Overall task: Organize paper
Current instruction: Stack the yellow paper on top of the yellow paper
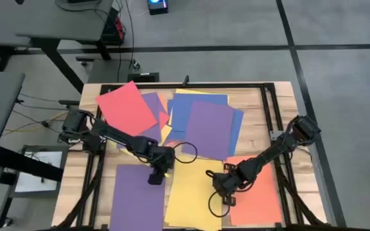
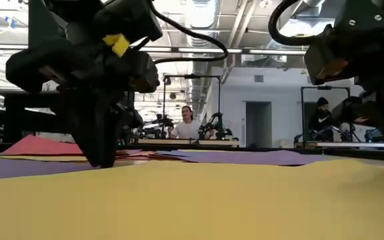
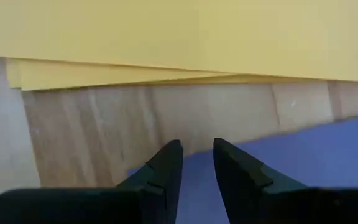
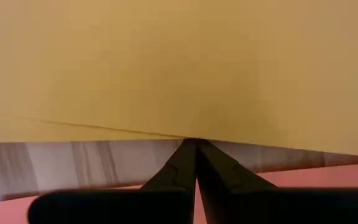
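Coloured paper covers the table. A purple sheet point(image 1: 137, 199), yellow sheets point(image 1: 191, 196) and an orange sheet point(image 1: 259, 192) lie flat side by side near the front edge. A loose pile lies farther back, with a red sheet point(image 1: 127, 106), blue sheets point(image 1: 185, 106) and a purple sheet point(image 1: 207, 128). My left gripper point(image 1: 154, 176) points down over the front purple sheet's far right corner point(image 3: 303, 149), its fingers a little open with nothing between them. My right gripper point(image 1: 220, 189) is shut at the yellow sheets' right edge point(image 4: 166, 134), above the orange sheet point(image 4: 328, 177). My left gripper stands over the purple sheet's corner point(image 3: 272, 155), fingers pointing down; I cannot tell whether the tips touch it. My right gripper's shut fingertips point(image 4: 188, 149) meet the edge of the yellow sheets point(image 4: 194, 135), slanting down from the table's right. I cannot tell whether an edge is caught between them. The sheets lie flat.
A black frame rail point(image 1: 268, 109) runs around the table's back and sides. A strip of bare wood point(image 3: 135, 118) shows between the purple and yellow sheets. A white printed sheet point(image 1: 34, 170) lies off the table's left. People point(image 2: 187, 123) sit in the room beyond.
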### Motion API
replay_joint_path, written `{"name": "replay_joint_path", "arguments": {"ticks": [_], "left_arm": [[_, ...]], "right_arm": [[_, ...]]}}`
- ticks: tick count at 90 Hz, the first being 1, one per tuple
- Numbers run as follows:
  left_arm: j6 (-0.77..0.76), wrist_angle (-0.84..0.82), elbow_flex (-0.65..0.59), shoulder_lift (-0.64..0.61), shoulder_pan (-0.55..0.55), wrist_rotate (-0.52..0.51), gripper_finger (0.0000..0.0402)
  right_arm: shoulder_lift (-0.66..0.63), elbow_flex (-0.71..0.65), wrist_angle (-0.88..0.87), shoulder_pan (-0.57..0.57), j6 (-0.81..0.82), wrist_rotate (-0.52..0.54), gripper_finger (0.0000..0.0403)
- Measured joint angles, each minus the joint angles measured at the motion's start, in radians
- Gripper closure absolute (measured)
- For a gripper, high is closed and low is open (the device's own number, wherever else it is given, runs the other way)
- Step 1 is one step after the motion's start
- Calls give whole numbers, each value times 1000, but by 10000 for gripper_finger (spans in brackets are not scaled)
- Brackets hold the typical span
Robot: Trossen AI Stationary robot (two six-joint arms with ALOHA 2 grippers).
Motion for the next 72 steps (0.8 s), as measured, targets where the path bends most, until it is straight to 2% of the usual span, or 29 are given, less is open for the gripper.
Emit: {"name": "replay_joint_path", "arguments": {"ticks": [72], "left_arm": [[20,99,30,39,-50,35,324]], "right_arm": [[3,0,7,-11,-3,-2,403]]}}
